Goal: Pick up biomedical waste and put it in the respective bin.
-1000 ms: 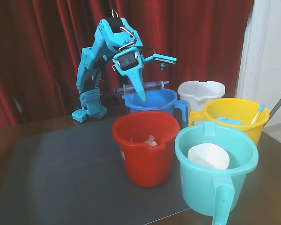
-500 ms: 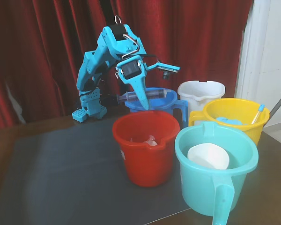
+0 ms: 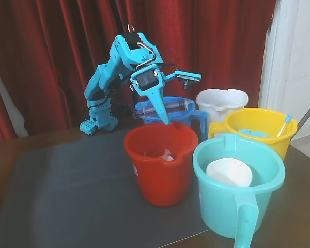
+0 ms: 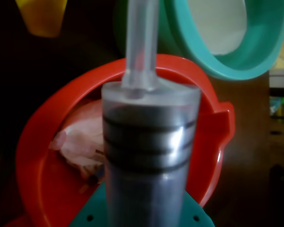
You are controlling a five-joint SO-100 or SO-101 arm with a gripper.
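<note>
Red bucket [image 3: 160,165] mouth open below the gripper [image 3: 164,120], teal bucket [image 3: 237,194] crowding its right, blue bucket [image 3: 188,106] close behind.

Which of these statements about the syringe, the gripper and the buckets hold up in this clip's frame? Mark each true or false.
1. The gripper holds the syringe above the red bucket. True.
2. The red bucket is empty. False: pale, wrapper-like waste lies inside.
3. The syringe lies roughly level in the fixed view. True.
4. The teal bucket stands behind the red one in the fixed view. False: it stands in front, to the right.
5. The yellow bucket holds a stick with a blue tip. True.
</note>
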